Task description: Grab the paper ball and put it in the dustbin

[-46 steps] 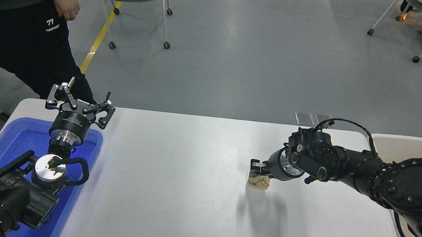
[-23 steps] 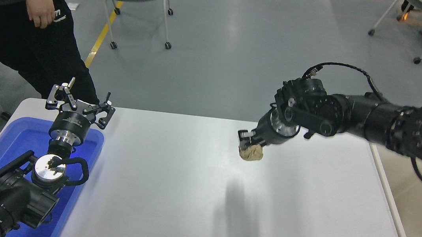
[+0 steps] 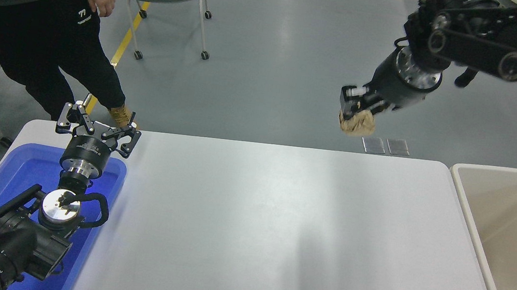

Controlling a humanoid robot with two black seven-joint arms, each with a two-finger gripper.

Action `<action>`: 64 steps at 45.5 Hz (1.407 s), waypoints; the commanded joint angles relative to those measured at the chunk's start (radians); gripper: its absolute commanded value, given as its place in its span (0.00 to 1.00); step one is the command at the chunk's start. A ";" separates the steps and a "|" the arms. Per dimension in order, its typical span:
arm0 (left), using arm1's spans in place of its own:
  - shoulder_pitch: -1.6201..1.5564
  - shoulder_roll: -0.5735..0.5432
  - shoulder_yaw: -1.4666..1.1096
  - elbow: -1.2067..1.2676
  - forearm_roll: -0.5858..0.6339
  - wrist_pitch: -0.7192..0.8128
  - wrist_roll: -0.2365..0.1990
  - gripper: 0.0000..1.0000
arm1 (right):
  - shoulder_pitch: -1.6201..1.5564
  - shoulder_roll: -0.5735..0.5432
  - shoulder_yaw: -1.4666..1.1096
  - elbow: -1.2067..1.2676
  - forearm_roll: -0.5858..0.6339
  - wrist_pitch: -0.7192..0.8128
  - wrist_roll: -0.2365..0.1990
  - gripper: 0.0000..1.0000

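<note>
The tan-brown paper ball (image 3: 357, 123) hangs in my right gripper (image 3: 356, 108), which is shut on it high above the table's far edge. The right arm comes in from the upper right. The beige dustbin (image 3: 466, 206) stands at the table's right end, below and to the right of the ball; its inside shows nothing in it. My left gripper (image 3: 97, 125) is parked open at the lower left, over the blue tray.
A blue tray (image 3: 27, 168) lies at the table's left end under the left arm. A person (image 3: 33, 27) in dark clothes stands beyond the table's far left corner. Grey chairs on castors stand on the floor behind.
My right gripper has lifted the paper ball from the table, up and to the right, to well above the far edge. The person has stepped. The left arm has not moved.
</note>
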 commanded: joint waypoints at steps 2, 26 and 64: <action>0.000 0.000 0.000 0.000 0.000 0.001 0.001 0.99 | 0.119 -0.077 -0.047 0.014 -0.001 0.007 -0.001 0.00; 0.000 0.000 0.000 0.000 0.000 0.001 0.001 0.99 | 0.029 -0.097 -0.087 -0.024 -0.080 0.007 -0.001 0.00; 0.001 -0.001 0.000 0.000 0.000 0.001 0.001 0.99 | -0.629 -0.465 -0.109 -0.236 -0.081 -0.369 -0.003 0.00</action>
